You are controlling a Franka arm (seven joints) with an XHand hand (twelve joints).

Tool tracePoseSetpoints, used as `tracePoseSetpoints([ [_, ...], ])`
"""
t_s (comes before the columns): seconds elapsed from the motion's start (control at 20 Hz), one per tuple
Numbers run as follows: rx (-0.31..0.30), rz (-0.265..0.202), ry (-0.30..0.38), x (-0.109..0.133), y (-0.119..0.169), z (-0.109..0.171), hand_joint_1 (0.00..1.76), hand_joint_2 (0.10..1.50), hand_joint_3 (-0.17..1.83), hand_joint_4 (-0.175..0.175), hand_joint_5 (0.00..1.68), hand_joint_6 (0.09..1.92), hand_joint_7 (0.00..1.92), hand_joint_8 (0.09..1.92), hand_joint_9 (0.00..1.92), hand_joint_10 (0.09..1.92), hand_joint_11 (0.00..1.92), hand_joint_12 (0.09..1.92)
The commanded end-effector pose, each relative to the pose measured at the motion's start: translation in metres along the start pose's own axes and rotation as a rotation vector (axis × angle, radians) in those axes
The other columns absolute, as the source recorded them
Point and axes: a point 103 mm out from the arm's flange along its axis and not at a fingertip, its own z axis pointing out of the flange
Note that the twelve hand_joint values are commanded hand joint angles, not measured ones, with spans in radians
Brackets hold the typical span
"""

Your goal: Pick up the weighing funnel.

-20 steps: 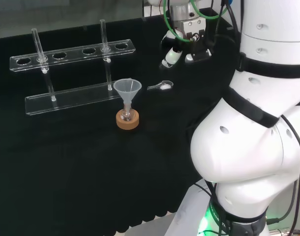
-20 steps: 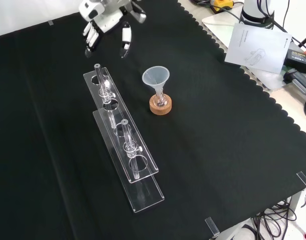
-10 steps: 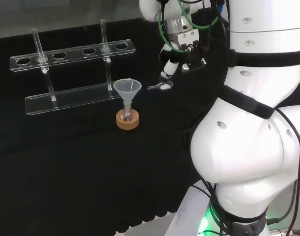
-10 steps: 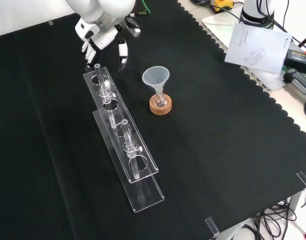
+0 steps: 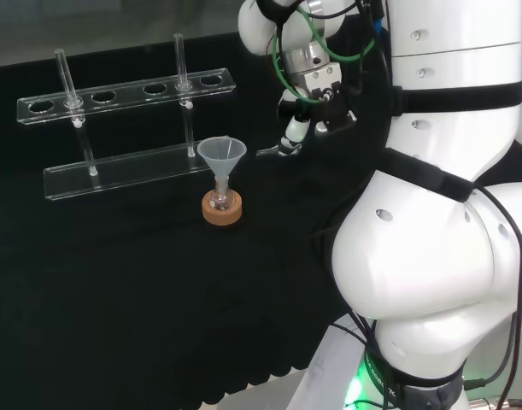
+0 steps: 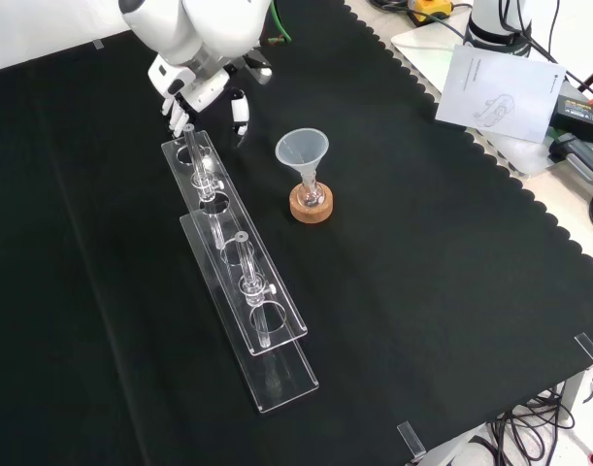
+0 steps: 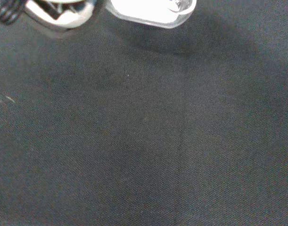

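In the head view the funnel (image 5: 222,156) is standing mouth up with its stem in a small flask (image 5: 218,201) on a cork ring (image 5: 222,213). The rack (image 5: 124,94) is stretching behind it and to its left, and the weighing funnel (image 5: 269,152) is lying on the cloth (image 5: 115,299) just to its right, below the hand (image 5: 316,94). In the front view the rack (image 6: 240,282) is running downward from beneath the hand (image 6: 194,83), with the funnel (image 6: 302,149) standing near its right side.

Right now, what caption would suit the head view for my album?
Robot hand poised over the weighing funnel lying on the black cloth, right of the big funnel.
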Motion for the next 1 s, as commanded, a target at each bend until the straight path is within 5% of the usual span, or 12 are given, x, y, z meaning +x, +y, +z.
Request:
tracePoseSetpoints([
  [0.05,0.023,0.003,-0.013,0.000,0.008,0.007,0.86,0.61,0.52,-0.013,0.57,0.63,0.41,0.67,0.70,0.53,0.39,1.33],
  [1.0,0.027,0.019,-0.015,-0.003,0.025,0.022,0.89,0.63,0.54,0.006,0.64,0.69,0.43,0.68,0.71,0.53,0.40,1.33],
])
